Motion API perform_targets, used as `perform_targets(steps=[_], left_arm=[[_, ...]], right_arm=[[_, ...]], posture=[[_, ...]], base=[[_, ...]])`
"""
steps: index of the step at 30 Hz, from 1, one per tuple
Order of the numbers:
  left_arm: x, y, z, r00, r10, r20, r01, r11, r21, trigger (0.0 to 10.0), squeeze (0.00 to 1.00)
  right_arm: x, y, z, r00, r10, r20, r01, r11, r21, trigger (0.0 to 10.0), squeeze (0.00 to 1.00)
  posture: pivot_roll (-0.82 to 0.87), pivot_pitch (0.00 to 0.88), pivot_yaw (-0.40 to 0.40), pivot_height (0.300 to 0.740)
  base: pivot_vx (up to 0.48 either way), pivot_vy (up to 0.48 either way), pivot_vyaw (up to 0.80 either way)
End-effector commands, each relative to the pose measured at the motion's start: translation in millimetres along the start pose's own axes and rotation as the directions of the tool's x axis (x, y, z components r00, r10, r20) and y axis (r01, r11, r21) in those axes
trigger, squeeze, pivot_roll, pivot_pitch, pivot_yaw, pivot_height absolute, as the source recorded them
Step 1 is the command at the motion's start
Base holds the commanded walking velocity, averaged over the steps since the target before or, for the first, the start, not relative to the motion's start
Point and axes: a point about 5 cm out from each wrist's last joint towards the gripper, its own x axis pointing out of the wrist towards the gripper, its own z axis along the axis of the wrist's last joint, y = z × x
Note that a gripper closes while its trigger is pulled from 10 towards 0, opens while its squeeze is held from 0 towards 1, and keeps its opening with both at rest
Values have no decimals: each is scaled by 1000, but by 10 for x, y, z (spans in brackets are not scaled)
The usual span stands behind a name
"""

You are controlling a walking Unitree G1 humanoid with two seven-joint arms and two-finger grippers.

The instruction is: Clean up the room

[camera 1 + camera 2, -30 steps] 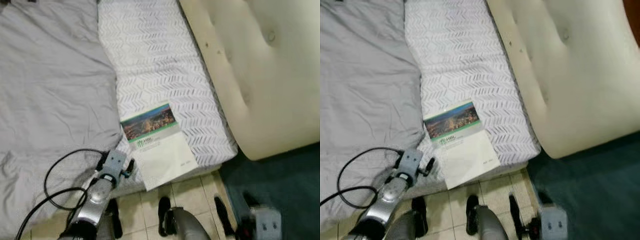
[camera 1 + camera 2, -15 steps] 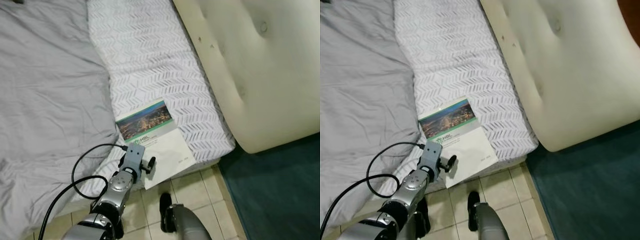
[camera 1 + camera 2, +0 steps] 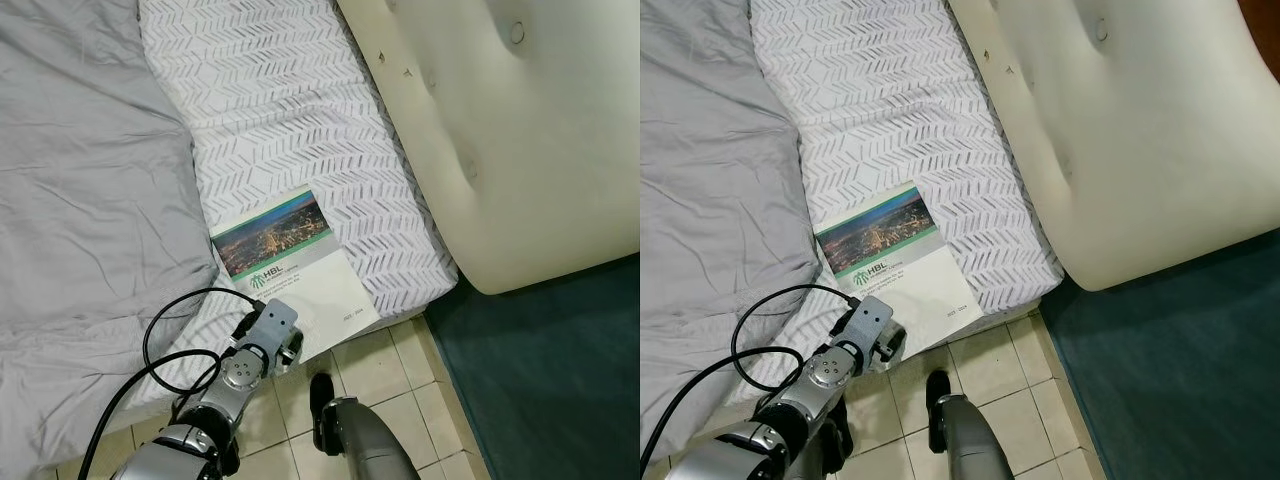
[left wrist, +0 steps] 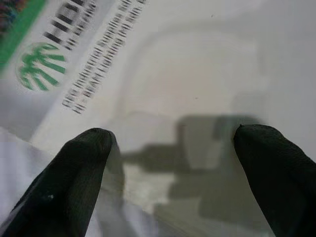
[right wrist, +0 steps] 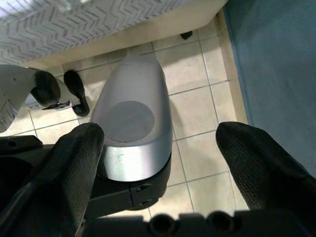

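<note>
While spread over the booklet [image 3: 285, 262] corner, left gripper [image 4: 173, 148], patterned bed [image 3: 290, 110], right gripper [image 5: 163, 148] spread.

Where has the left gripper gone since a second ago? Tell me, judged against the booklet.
Yes: the left gripper has moved from beside the booklet's left edge onto its lower corner, jaws open.

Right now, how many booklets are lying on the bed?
1. The booklet lies at the foot edge of the patterned sheet, beside the grey blanket, with the open left gripper right over its white lower part.

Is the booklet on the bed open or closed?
Closed: the booklet lies flat on the bed, front cover up, with its photo and logo showing.
</note>
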Motion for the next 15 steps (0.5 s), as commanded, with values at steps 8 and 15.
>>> perform_targets(steps=[8,15], left_arm=[[2,270,19,997,75,0,-75,989,127,10000,0],[23,172,60,997,73,1,-73,997,32,10000,0]], right_arm=[[-59,155,-93,996,75,-45,-73,997,28,10000,0],[-34,145,-120,996,81,-48,-80,997,23,10000,0]], posture=[[-550,651,-137,740],[-540,645,-135,740]], base=[[0,0,0],[0,0,0]])
